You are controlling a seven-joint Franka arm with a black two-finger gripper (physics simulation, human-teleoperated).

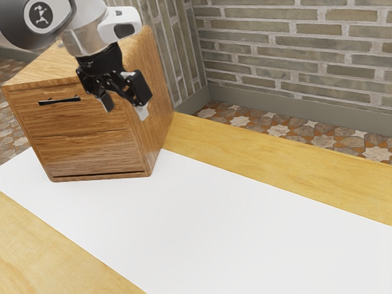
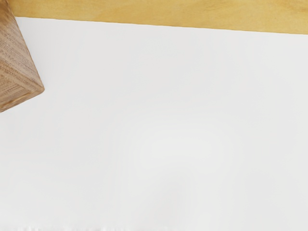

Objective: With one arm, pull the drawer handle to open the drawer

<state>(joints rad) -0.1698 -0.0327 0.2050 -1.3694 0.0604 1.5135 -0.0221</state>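
A black drawer handle (image 1: 59, 100) sits on the top drawer (image 1: 55, 117) of a wooden cabinet (image 1: 157, 79), the drawer front flush with the cabinet face. To the handle's right, beside the cabinet's front corner, the arm's gripper (image 1: 124, 105) hangs with fingers spread wide, holding nothing. A white mat (image 1: 202, 214) covers the counter (image 1: 294, 165) at the cabinet's foot, and a brick wall (image 1: 294, 43) rises behind.
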